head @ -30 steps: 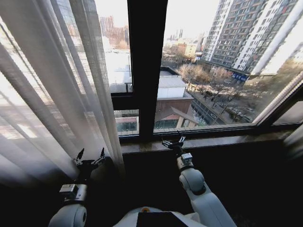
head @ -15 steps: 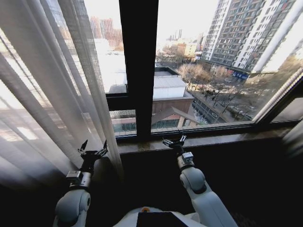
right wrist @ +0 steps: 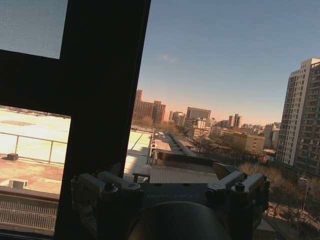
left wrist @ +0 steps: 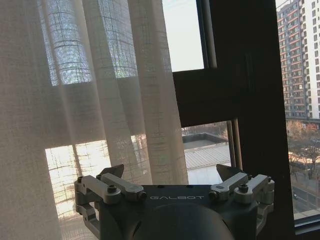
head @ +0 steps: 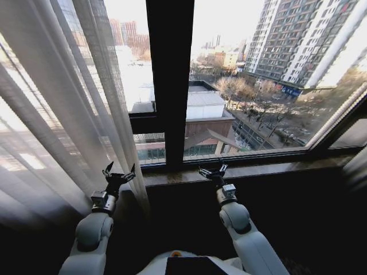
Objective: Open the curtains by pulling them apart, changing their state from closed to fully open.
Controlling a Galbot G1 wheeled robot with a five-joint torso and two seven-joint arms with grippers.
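Your curtains (head: 63, 109) hang gathered on the left side of the window, their sheer white pleats running from the top of the head view down past the sill; the glass to the right of the dark window frame (head: 169, 80) is uncovered, with the city beyond. A thin strip of pale fabric (head: 344, 46) also slants along the far right edge.

Your left pincer (head: 118, 173) is raised beside the inner edge of the curtains, near the lowest folds, with its fingers spread apart and nothing between them. From the left wrist, you see the same pleats (left wrist: 100, 90) just ahead of the open fingertips (left wrist: 112, 172).

Your right pincer (head: 213, 170) sits in front of the window sill (head: 275, 169), well apart from the curtains, its fingers likewise spread and empty.
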